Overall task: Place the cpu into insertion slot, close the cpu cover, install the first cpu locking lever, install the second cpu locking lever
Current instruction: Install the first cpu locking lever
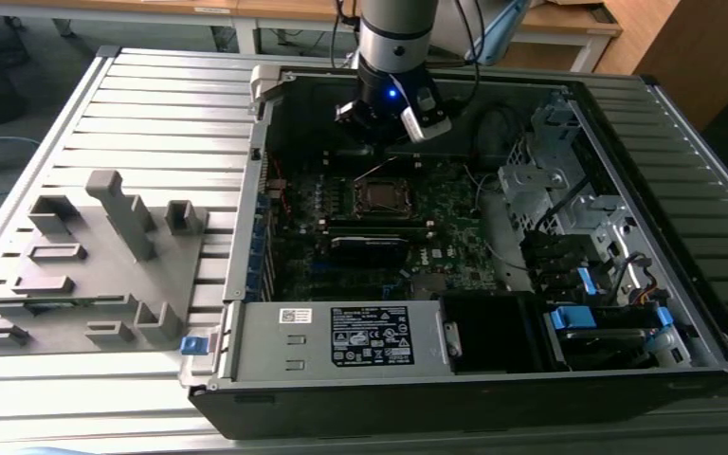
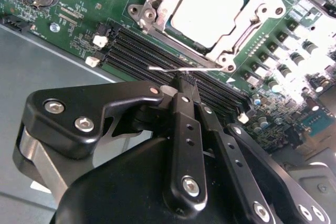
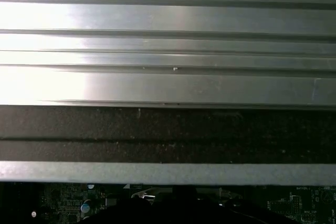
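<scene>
Cpu: the cpu (image 2: 207,9) sits in the insertion slot (image 1: 381,194), and its pale metal top shows through the cut-out.
Cpu cover: the cpu cover (image 2: 255,18) lies flat around the chip, with the silver frame down on the socket.
Fingers: the fingers (image 2: 184,124) of the gripper (image 2: 187,81) are drawn together at the tips. They are closed on the thin wire of the locking lever (image 2: 163,68) (the wire crosses right at the tips).
Lever: the wire runs along one edge of the socket, between it and the long black memory slots (image 2: 136,51). One end reaches a screw at the socket's corner.
Arm: in the exterior view the arm (image 1: 396,28) reaches down into the open computer case (image 1: 338,351), close over the motherboard (image 1: 446,223) near the socket.
Surroundings: the case lies on a ribbed metal worktop (image 1: 149,104). A grey fixture (image 1: 86,256) stands on the worktop at the exterior view's left, well apart from the case opening.
</scene>
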